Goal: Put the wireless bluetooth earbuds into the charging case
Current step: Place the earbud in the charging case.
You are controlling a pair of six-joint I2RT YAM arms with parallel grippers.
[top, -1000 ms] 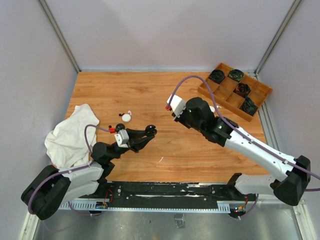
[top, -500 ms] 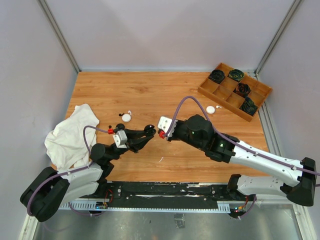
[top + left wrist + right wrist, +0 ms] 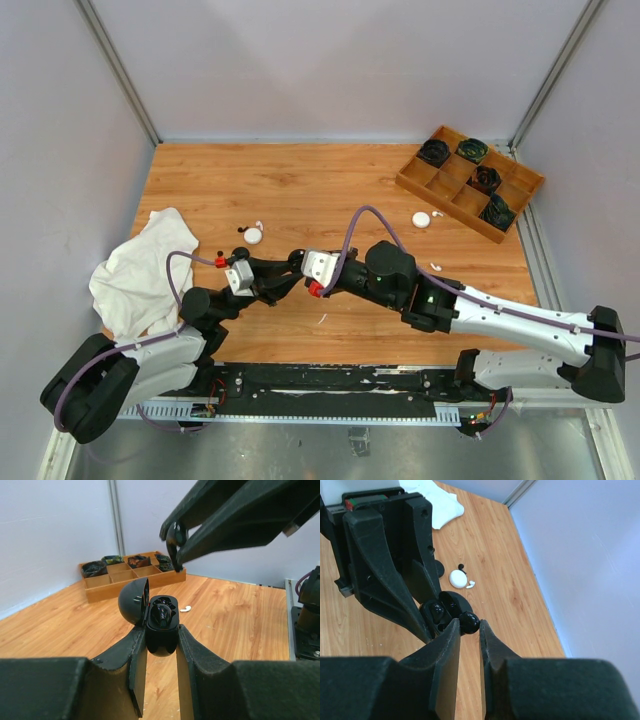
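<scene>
My left gripper [image 3: 161, 632] is shut on an open black charging case [image 3: 161, 619] and holds it above the table, lid [image 3: 134, 602] swung left. One black earbud sits in the case. My right gripper [image 3: 469, 626] is shut on a black earbud [image 3: 469, 622] just above the case's open cavity [image 3: 439, 614]. It hangs over the case in the left wrist view [image 3: 174, 537]. In the top view the two grippers meet at the case [image 3: 296, 258].
A white round case [image 3: 253, 235] with a white earbud [image 3: 260, 223] and small black pieces [image 3: 239, 228] lie left of centre. Another white case [image 3: 421, 219] and white earbuds [image 3: 435, 267] lie right. A wooden tray [image 3: 455, 199] is at the back right, a white cloth [image 3: 140, 270] at the left.
My right arm swung from the back right down and left to the left gripper, bringing the black earbud over the open case. The left gripper stayed almost still.
</scene>
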